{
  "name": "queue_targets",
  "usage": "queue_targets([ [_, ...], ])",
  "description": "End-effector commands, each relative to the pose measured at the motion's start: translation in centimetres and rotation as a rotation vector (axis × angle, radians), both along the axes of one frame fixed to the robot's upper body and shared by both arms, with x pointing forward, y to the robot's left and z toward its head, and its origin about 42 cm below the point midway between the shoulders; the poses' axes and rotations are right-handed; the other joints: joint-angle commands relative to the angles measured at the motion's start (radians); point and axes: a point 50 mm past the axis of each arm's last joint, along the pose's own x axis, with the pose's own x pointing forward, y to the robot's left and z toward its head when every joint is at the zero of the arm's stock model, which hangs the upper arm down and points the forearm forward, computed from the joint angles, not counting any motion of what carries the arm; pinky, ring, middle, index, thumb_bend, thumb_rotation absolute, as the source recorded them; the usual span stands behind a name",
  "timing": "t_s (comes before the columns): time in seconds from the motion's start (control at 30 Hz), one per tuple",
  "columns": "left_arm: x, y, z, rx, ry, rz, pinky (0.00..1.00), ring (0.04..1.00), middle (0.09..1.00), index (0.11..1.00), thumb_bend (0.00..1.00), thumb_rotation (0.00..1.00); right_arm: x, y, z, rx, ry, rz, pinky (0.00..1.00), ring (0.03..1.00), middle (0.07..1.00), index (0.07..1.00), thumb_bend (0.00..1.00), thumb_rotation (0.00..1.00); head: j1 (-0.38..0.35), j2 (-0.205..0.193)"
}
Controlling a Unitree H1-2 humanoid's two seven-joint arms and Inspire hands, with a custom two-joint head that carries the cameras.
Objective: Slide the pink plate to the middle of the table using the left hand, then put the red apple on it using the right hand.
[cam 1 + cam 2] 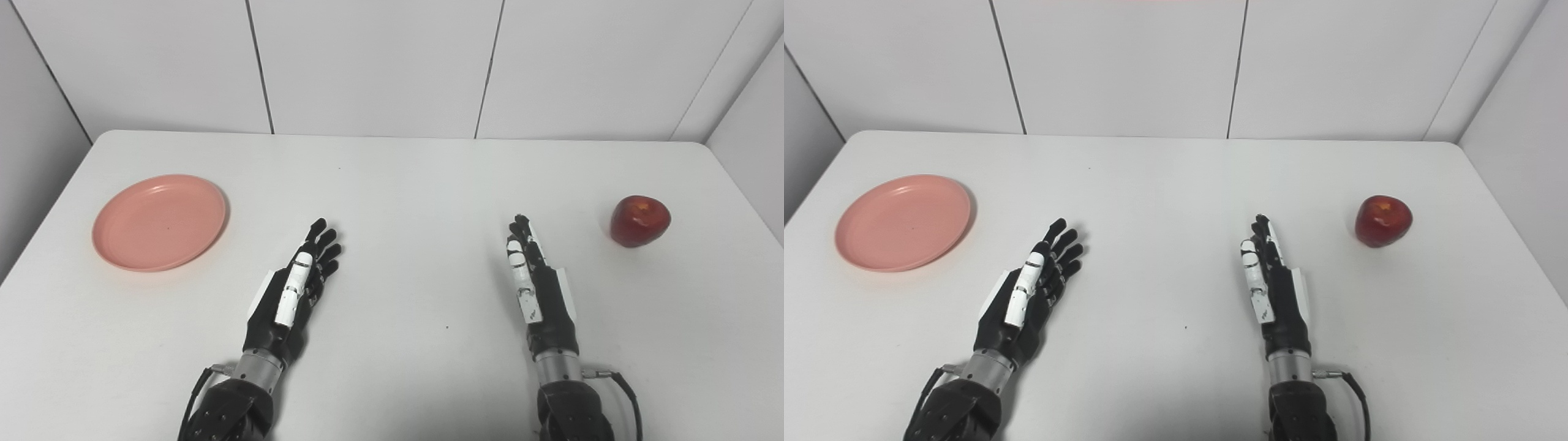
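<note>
Both arms come in from the near edge of the table, forearms angled slightly inward, wrists pretty much straight. Left hand (295, 288) is held edge-up with the thumb side on top, fingers stretched out and a bit fanned, pointing toward the far edge, nothing in it. Right hand (534, 283) is the same deal, fingers straight and closer together, also empty.

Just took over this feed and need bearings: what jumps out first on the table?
Two spots of colour stand out on the white table: a pink plate at the far left and a red apple at the far right, each sitting alone. Between them, the black left hand and right hand lie open with fingers stretched forward, holding nothing and touching neither item.
</note>
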Motion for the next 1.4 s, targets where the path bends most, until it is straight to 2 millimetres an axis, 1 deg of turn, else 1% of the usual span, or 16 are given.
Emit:
queue_targets([
  [0.0,0.1,-0.4,0.6,0.009,-0.042,-0.004,0.98,0.956,0.974,0.974,0.42,1.0,0.4,-0.1,0.5,-0.001,-0.055,0.017,0.94,0.94,0.953,0.961,0.22,1.0,0.001,0.001],
  [0.03,0.2,-0.6,0.5,0.007,-0.041,-0.004,0.98,0.956,0.974,0.975,0.42,1.0,0.4,-0.3,0.4,0.006,-0.051,0.017,0.94,0.94,0.953,0.961,0.22,1.0,0.032,-0.012],
  [0.13,0.1,-1.2,0.2,0.001,-0.039,0.002,0.98,0.955,0.973,0.973,0.42,1.0,0.4,-0.8,0.3,0.028,-0.041,0.02,0.96,0.947,0.962,0.969,0.21,1.0,0.081,-0.033],
  [0.2,0.1,-1.8,0.0,-0.003,-0.037,0.007,0.98,0.955,0.973,0.974,0.42,1.0,0.4,-1.3,0.1,0.031,-0.04,0.022,0.97,0.944,0.96,0.97,0.17,1.0,0.132,-0.059],
  [0.23,0.1,-2.0,-0.1,-0.005,-0.037,0.007,0.98,0.958,0.976,0.977,0.42,1.0,0.4,-1.4,0.0,0.029,-0.04,0.022,0.97,0.944,0.96,0.97,0.16,1.0,0.132,-0.059],
  [0.27,0.1,-2.3,-0.2,-0.004,-0.037,0.007,0.98,0.961,0.98,0.981,0.42,1.0,0.4,-1.7,-0.2,0.025,-0.041,0.022,0.98,0.942,0.958,0.968,0.16,1.0,0.167,-0.078],
  [0.3,0.1,-2.5,-0.3,-0.005,-0.037,0.008,0.98,0.962,0.98,0.981,0.42,1.0,0.4,-1.9,-0.3,0.027,-0.045,0.025,0.98,0.942,0.957,0.968,0.16,1.0,0.167,-0.078],
  [0.33,0.1,-2.8,-0.4,-0.007,-0.039,0.008,0.98,0.963,0.982,0.982,0.42,1.0,0.4,-2.1,-0.5,0.032,-0.047,0.028,0.99,0.945,0.959,0.969,0.15,1.0,0.201,-0.098],
  [0.37,0.1,-2.9,-0.5,-0.008,-0.04,0.008,0.99,0.965,0.984,0.984,0.41,1.0,0.4,-2.2,-0.6,0.035,-0.049,0.031,0.99,0.949,0.961,0.971,0.14,1.0,0.201,-0.098],
  [0.4,0.1,-3.2,-0.7,-0.011,-0.04,0.009,0.99,0.966,0.985,0.986,0.41,1.0,0.4,-2.4,-0.7,0.043,-0.053,0.039,1.0,0.952,0.963,0.972,0.14,1.0,0.238,-0.12],
  [0.43,0.1,-3.5,-0.8,-0.013,-0.04,0.01,0.99,0.967,0.985,0.985,0.41,1.0,0.4,-2.6,-0.8,0.048,-0.056,0.045,1.0,0.957,0.969,0.976,0.13,1.0,0.238,-0.12],
  [0.47,0.2,-3.7,-1.0,-0.014,-0.038,0.01,0.99,0.968,0.985,0.985,0.41,1.0,0.4,-2.8,-0.9,0.055,-0.062,0.052,1.0,0.959,0.972,0.978,0.13,1.0,0.267,-0.136],
  [0.57,0.3,-4.2,-1.2,-0.011,-0.042,0.01,0.98,0.97,0.987,0.985,0.41,1.0,0.5,-3.1,-1.1,0.063,-0.074,0.061,1.0,0.966,0.975,0.981,0.1,1.0,0.295,-0.151],
  [0.7,0.6,-4.8,-1.6,-0.002,-0.048,0.012,0.98,0.975,0.993,0.989,0.41,1.0,0.7,-3.5,-1.3,0.062,-0.09,0.065,1.0,0.96,0.965,0.97,0.1,1.0,0.346,-0.18],
  [0.83,0.7,-5.1,-1.8,-0.001,-0.046,0.013,0.97,0.97,0.99,0.986,0.42,1.0,0.8,-3.6,-1.3,0.1,-0.095,0.078,1.0,0.972,0.974,0.975,0.08,1.0,0.369,-0.193],
  [1.37,0.9,-4.8,-2.0,0.004,-0.045,0.011,0.96,0.969,0.985,0.982,0.38,1.0,0.8,-2.8,-0.8,0.124,-0.097,0.097,1.0,0.997,0.999,0.998,0.03,1.0,0.355,-0.21],
])
